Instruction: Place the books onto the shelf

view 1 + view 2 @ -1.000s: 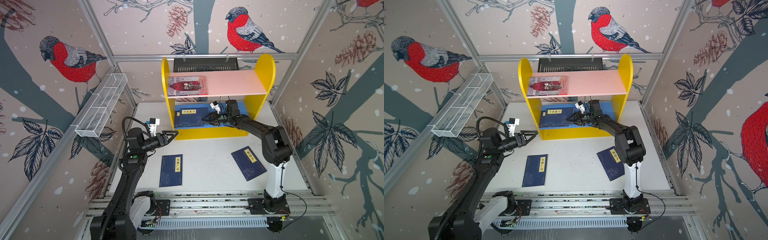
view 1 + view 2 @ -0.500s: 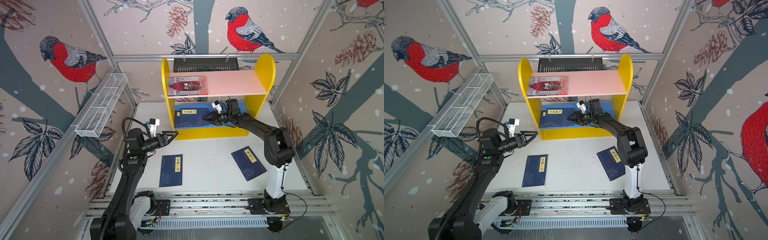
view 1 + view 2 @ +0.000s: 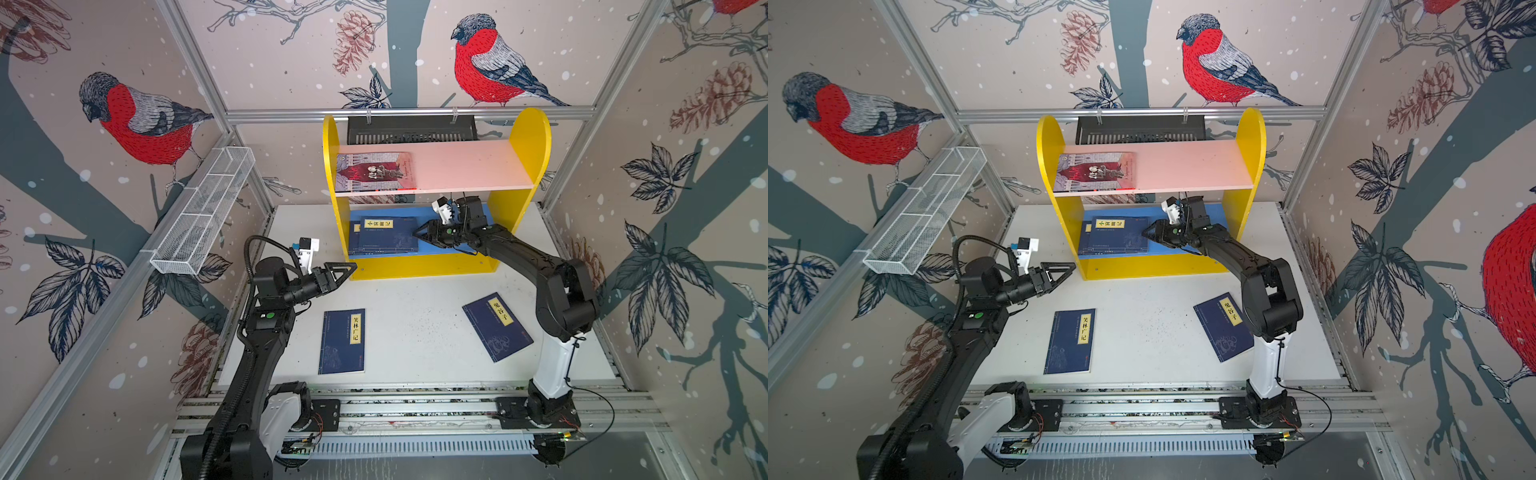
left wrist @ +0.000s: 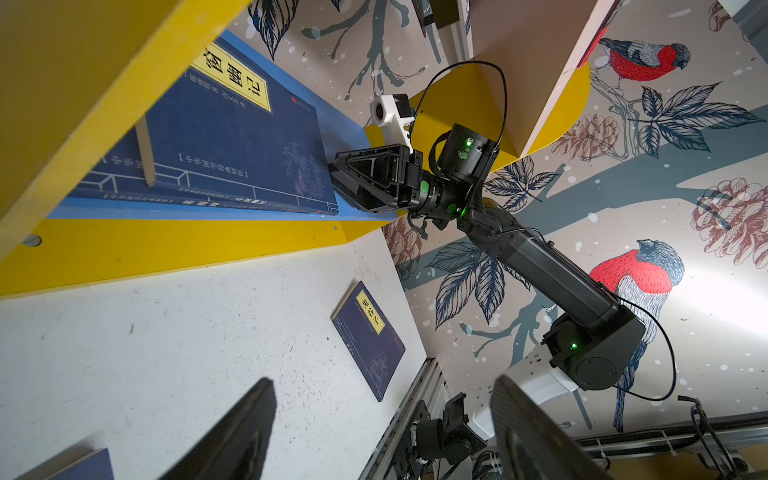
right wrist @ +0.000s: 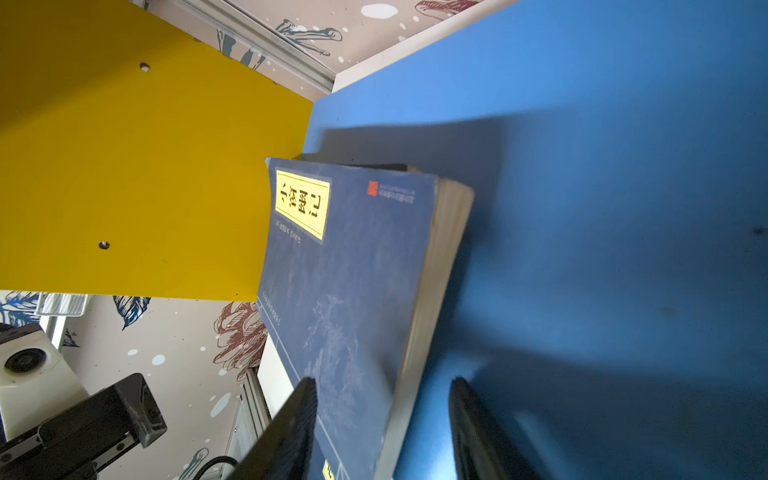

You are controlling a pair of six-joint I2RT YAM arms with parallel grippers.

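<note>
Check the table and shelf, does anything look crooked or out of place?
The navy paperback with a yellow label on the right side of the white table lies skewed. On the blue lower board of the yellow shelf, the upper navy book sits offset, leaving the lower navy book poking out at left.

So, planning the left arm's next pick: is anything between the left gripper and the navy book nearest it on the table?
Nothing visible: only bare table lies between the open left gripper and that flat navy book.
</note>
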